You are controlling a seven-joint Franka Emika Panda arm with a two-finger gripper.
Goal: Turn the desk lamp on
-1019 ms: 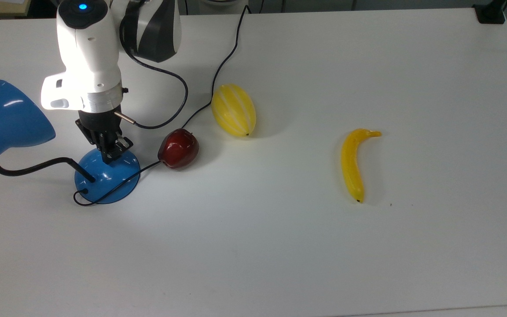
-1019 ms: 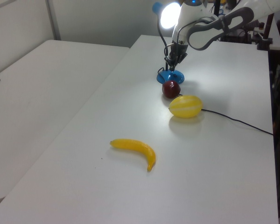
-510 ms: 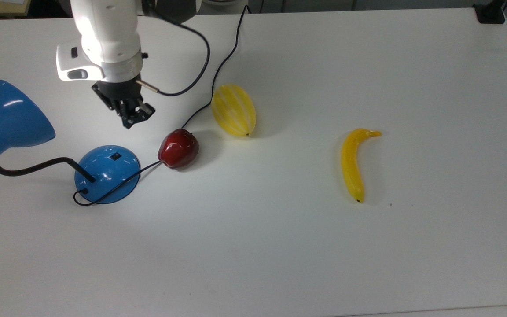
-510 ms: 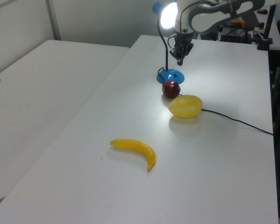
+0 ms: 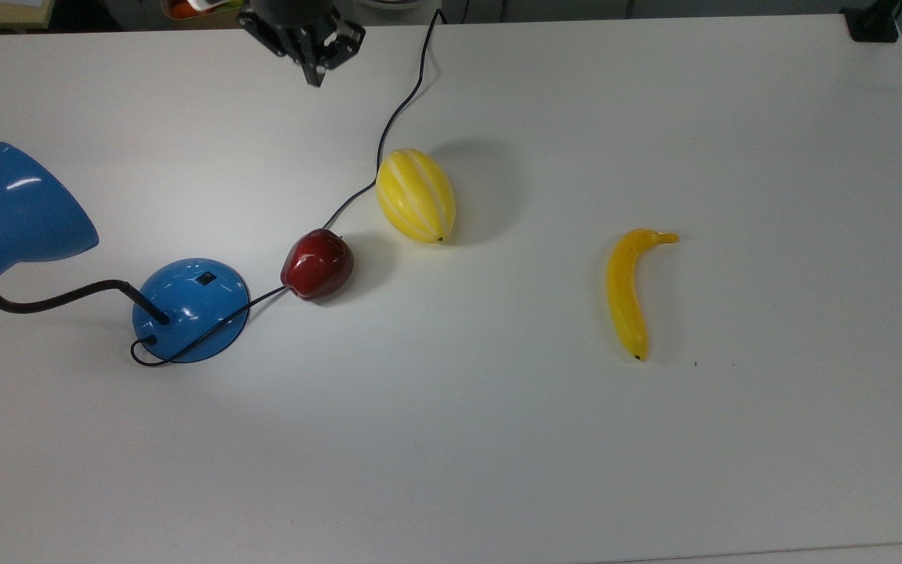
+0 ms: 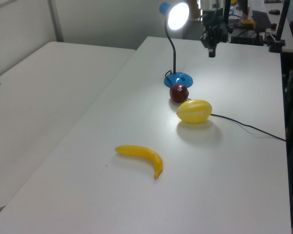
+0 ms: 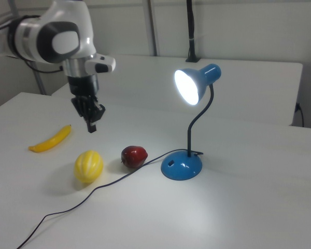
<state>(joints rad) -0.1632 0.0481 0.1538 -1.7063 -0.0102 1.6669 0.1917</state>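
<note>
The desk lamp is lit: its blue cone shade [image 7: 194, 84] glows white and throws a bright pool on the table. In the top view the shade [image 5: 12, 215] is at the left, and the thin black neck [image 5: 59, 298] runs to the round blue base [image 5: 190, 309], which carries a small black switch [image 5: 204, 277]. The black cord [image 5: 388, 129] leads from the base to the table's far edge. My gripper [image 5: 315, 75] hangs high above the table, far from the base, shut and holding nothing. The gripper [image 7: 92, 126] is well left of the lamp in the right view.
A red apple [image 5: 318, 265] lies right beside the lamp base, touching the cord. A yellow striped melon [image 5: 416, 196] sits just past the apple. A banana [image 5: 628, 290] lies on the top view's right. The white table [image 5: 498, 454] stretches wide around them.
My gripper lifted off the lamp base's switch and drew back up and away toward the top view's upper edge. The lamp stays lit and nothing on the table moved.
</note>
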